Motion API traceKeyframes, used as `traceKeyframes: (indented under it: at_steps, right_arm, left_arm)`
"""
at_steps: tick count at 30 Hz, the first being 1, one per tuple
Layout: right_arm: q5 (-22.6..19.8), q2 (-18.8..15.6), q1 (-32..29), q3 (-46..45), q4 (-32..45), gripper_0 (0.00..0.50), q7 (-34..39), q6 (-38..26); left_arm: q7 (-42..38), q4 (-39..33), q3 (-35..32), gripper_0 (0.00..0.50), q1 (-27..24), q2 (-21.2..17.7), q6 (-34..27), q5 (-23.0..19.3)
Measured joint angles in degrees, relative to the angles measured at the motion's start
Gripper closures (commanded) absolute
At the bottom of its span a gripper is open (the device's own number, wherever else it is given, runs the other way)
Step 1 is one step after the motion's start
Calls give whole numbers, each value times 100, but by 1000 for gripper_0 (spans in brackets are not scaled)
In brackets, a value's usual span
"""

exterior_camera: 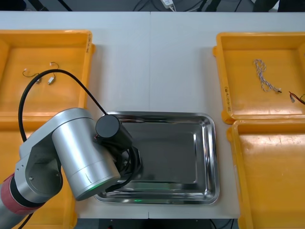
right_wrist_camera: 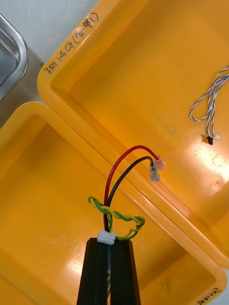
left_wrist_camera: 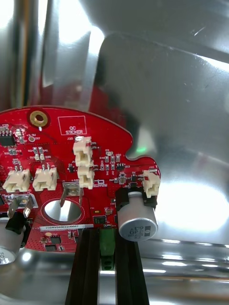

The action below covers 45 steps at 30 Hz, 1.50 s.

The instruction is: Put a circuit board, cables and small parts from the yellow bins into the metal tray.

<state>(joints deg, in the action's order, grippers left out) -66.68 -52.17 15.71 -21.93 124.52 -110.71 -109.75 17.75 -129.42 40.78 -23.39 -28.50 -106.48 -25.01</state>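
- Left gripper clamps the round red circuit board by its edge, inside the mirror-shiny metal tray.
- Right gripper pinches a red, black and twisted yellow-green cable over the glossy yellow bins.

- Held by its edge in the left jaws, inside the shiny metal tray at its left end: round red circuit board, white connectors and grey capacitors showing.
- Pinched in the right jaws above the rim between the far right yellow bin and the near right yellow bin: red, black and yellow-green cable.
- Loose on the far right yellow bin's floor: twisted blue and white cable.
- In the far left yellow bin: 2 short cables, near each other.
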Motion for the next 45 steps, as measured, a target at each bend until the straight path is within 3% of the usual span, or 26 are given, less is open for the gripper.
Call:
traceKeyframes:
  at_steps: [18, 34, 35, 36, 37, 38, 39, 40, 42, 45]
  right_arm:
    - [-29, 0, 1, 0, -1, 500, 0, 0]
    - [-84, 0, 2, 0, -2, 500, 0, 0]
    - [-87, 0, 2, 0, -2, 500, 0, 0]
    - [-91, 0, 2, 0, -2, 500, 0, 0]
    - [-94, 0, 2, 0, -2, 500, 0, 0]
    - [-99, 0, 2, 0, -2, 500, 0, 0]
    - [-108, 0, 2, 0, -2, 500, 0, 0]
    - [-112, 0, 2, 0, -2, 500, 0, 0]
    - [-114, 0, 2, 0, -2, 500, 0, 0]
    - [-118, 0, 2, 0, -2, 500, 0, 0]
  left_arm:
    - [-214, 142, 542, 500, 278, 40, 788, 54]
    - [-539, 163, 617, 491, 353, 40, 998, 119]
    - [-539, 165, 617, 417, 353, 40, 1018, 120]
    - [-539, 167, 617, 376, 353, 40, 1039, 120]
    - [-540, 168, 617, 248, 353, 40, 1055, 121]
    - [-541, 168, 617, 179, 353, 40, 1065, 122]
    - [-542, 168, 617, 144, 353, 40, 1070, 128]
    - [-544, 169, 617, 76, 353, 40, 1071, 140]
    - [-546, 169, 617, 7, 353, 40, 1092, 171]
    - [-550, 171, 617, 0, 353, 40, 1157, 201]
